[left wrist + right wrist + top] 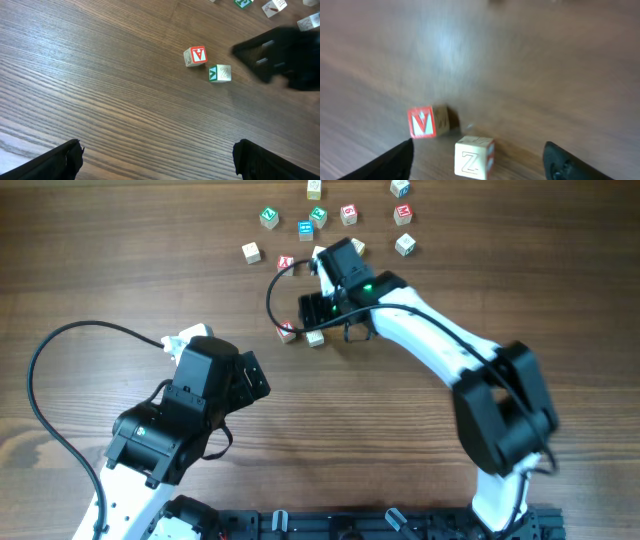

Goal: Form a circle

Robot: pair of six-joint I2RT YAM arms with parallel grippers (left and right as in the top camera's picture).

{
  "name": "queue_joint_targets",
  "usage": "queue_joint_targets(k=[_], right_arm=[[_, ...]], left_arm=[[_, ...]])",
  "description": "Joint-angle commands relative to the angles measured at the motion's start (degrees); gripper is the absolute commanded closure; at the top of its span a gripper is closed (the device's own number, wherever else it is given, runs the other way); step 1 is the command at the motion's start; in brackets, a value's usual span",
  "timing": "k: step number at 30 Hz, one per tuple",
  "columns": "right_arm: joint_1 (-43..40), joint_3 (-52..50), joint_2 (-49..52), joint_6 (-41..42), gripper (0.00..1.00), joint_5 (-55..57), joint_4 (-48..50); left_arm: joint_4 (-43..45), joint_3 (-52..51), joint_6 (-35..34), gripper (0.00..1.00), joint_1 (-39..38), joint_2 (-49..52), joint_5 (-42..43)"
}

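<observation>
1. Right tool (322, 315) spread wide, pinching nothing, upper centre over the brown wooden worktop (120, 260).
2. Just below it: small red-printed wooden letter cube (287, 332) just beside pale wooden Z cube (316, 338).
3. Left tool (250, 377) spread too, lower left.

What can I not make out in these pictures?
Overhead: the right gripper covers the spot beside the red cube; anything under it is hidden.
Overhead: letters on the scattered cubes are too small.
Left wrist: the top edge cuts off the far cubes.
Right wrist: motion blur smears the red cube's letter and the far table.
</observation>
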Motion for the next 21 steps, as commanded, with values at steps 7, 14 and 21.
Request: queue_joint_targets(k=[7,14,21], right_arm=[[-0.31,1.27,-12.83,1.88,0.09,17.09,1.22],[-1.66,1.16,-11.06,10.14,0.05,17.05,2.43],[-1.70,1.14,-7.50,10.54,0.01,17.07,3.06]], left_arm=[[0.13,-0.37,0.70,0.00,0.46,-0.09,-0.76],[0.13,-0.37,0.70,0.00,0.46,-0.09,-0.74],[6.86,-0.39,0.70,0.00,0.48,0.02,-3.37]])
